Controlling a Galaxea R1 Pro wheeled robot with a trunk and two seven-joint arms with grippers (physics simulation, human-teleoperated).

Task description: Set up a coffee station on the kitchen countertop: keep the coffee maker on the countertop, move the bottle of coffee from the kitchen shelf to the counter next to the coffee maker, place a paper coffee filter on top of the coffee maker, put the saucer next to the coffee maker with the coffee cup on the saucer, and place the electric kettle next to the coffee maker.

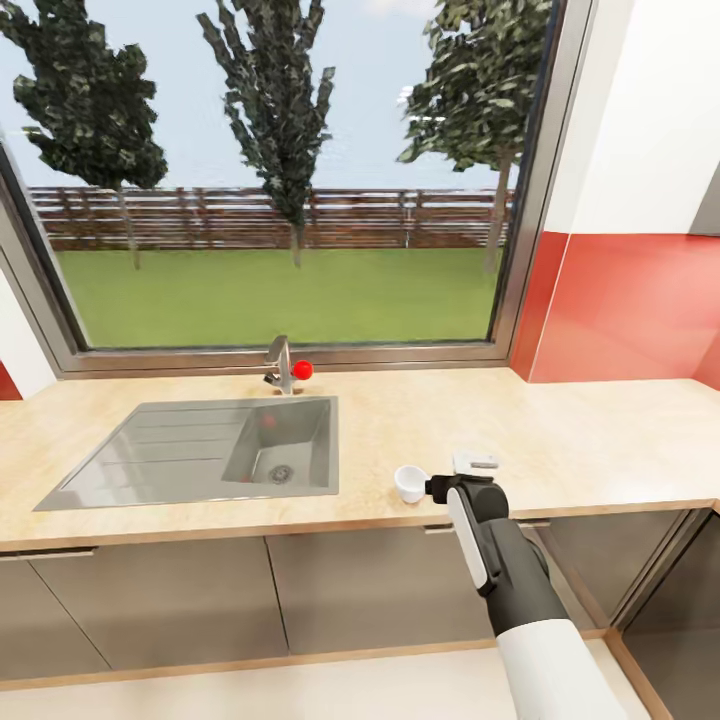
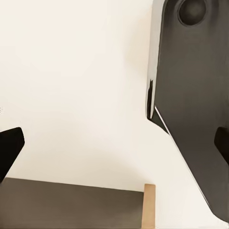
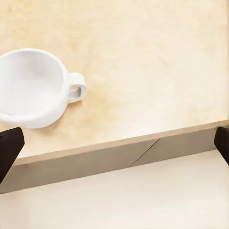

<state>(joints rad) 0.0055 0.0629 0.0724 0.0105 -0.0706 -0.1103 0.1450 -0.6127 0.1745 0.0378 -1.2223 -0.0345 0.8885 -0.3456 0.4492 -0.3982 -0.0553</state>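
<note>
A small white coffee cup [image 1: 409, 483] stands upright on the beige countertop [image 1: 560, 440] near its front edge, to the right of the sink. My right gripper [image 1: 476, 464] hovers just right of the cup, above the counter's edge. In the right wrist view the cup [image 3: 33, 88] has its handle turned toward the middle of the picture, and the right gripper [image 3: 114, 145] is open, its dark fingertips [image 3: 9, 148] wide apart and holding nothing. My left gripper [image 2: 114, 145] is open too, over pale floor beside a dark part of my body [image 2: 191, 95].
A steel sink [image 1: 190, 455] with a faucet [image 1: 282, 365] and a red knob [image 1: 302, 370] is set in the counter at the left. A large window rises behind it. A red wall [image 1: 630, 310] closes the right side. Grey cabinet fronts [image 1: 150, 600] run below.
</note>
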